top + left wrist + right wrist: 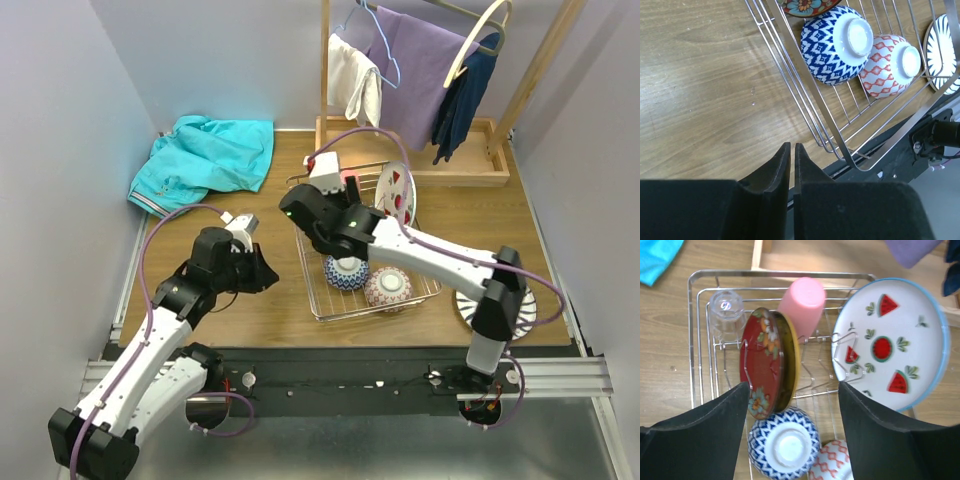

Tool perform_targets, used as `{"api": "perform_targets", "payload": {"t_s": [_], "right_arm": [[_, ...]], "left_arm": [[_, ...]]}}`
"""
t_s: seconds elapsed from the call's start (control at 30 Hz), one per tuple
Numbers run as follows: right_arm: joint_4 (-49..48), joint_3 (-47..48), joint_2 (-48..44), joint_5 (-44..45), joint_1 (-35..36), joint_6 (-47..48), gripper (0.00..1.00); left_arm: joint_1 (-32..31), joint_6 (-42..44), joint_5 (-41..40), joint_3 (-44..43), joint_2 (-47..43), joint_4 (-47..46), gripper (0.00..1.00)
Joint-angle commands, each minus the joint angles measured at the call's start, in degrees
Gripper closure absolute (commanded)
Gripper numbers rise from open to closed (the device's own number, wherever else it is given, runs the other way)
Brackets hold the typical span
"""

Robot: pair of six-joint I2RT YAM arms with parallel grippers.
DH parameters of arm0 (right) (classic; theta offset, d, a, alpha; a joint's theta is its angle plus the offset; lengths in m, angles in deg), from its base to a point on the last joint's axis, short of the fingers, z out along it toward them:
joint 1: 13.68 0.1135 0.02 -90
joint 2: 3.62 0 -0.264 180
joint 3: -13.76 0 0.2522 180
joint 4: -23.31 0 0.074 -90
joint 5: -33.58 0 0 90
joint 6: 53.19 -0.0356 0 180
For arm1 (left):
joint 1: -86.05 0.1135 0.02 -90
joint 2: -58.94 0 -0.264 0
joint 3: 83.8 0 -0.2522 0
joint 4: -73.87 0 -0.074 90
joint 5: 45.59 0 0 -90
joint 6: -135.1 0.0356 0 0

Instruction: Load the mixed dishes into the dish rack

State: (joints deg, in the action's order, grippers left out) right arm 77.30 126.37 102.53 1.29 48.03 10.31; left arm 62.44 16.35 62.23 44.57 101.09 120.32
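While left claw [792, 147] sits pinched together, empty, over table [700, 90] left of shiny silver wire dish rack [689, 340], right claw [792, 390] hangs spread over red floral plate [760, 370] standing on edge in rack, gripping nothing. Dark-striped white plate [942, 30] lies flat on table, frame lower right, past rack's right side; right arm nearer, likely next pick.

Both white-shelled, black-jointed arms [432, 256] are trailing purple cables [146, 268], and the left gripper [792, 145] and right gripper [792, 386] are showing matte black fingers [771, 176].
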Motion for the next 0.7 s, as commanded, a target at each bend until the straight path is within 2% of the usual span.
{"api": "perform_targets", "payload": {"t_s": [0.0, 0.1, 0.17, 0.2, 0.27, 0.3, 0.33, 0.37, 0.4, 0.47, 0.5, 0.57, 0.6, 0.67], "right_arm": [[-2.35, -6.36, -11.03, -4.7, -4.49, 5.22, 0.08], [-1.74, -12.97, -17.72, -10.92, -12.65, 9.97, 0.0], [-0.68, -18.21, -22.18, -13.66, -18.79, 12.25, 0.0], [0.02, -19.73, -23.69, -18.2, -26.65, 13.22, 0.02], [0.29, -25.77, -27.63, -19.04, -34.25, 16.11, 0.02], [-0.15, -28.33, -29.05, -20.52, -41.69, 17.78, 0.02], [-0.32, -30.36, -30.29, -21.67, -45.33, 19.89, 0.04], [-0.15, -32.12, -31.78, -23.33, -49.02, 24.26, 0.02], [0.11, -35.36, -34.49, -31.96, -57.84, 27.78, 0.02], [1.78, -37.23, -37.14, -43.33, -67.37, 37.33, 0.0], [2.48, -37.85, -37.94, -49.48, -74.3, 39.84, 0.0], [4.76, -38.47, -37.07, -52.16, -79.0, 44.66, 0.0], [6.51, -37.86, -35.76, -57.4, -83.99, 46.52, 0.01], [10.47, -36.1, -31.28, -62.09, -88.59, 50.47, 0.0]], "left_arm": [[0.33, 3.69, 0.55, -3.78, 2.23, -2.8, 0.83], [0.33, 7.72, -0.77, -6.94, 4.25, -2.8, 0.8], [0.33, 9.67, -1.65, -8.71, 5.48, -3.24, 0.78], [0.33, 10.99, -2.26, -10.28, 5.75, -3.33, 0.77], [0.41, 12.31, -3.32, -11.78, 6.36, -4.21, 0.74], [0.5, 12.67, -3.67, -13.1, 6.45, -4.47, 0.73], [0.5, 13.28, -4.02, -13.63, 6.71, -5.17, 0.69], [0.5, 13.46, -4.11, -14.33, 6.89, -5.44, 0.67], [0.59, 13.98, -3.5, -15.38, 7.15, -5.79, 0.65], [0.85, 15.3, -0.88, -16.27, 7.77, -6.76, 0.57], [1.46, 15.65, 0.44, -17.14, 7.94, -7.02, 0.54], [1.82, 17.14, 4.04, -18.11, 9.0, -7.37, 0.48], [1.91, 17.67, 8.06, -18.99, 9.44, -7.46, 0.47], [2.0, 19.25, 11.69, -19.78, 11.02, -7.64, 0.44]]}}
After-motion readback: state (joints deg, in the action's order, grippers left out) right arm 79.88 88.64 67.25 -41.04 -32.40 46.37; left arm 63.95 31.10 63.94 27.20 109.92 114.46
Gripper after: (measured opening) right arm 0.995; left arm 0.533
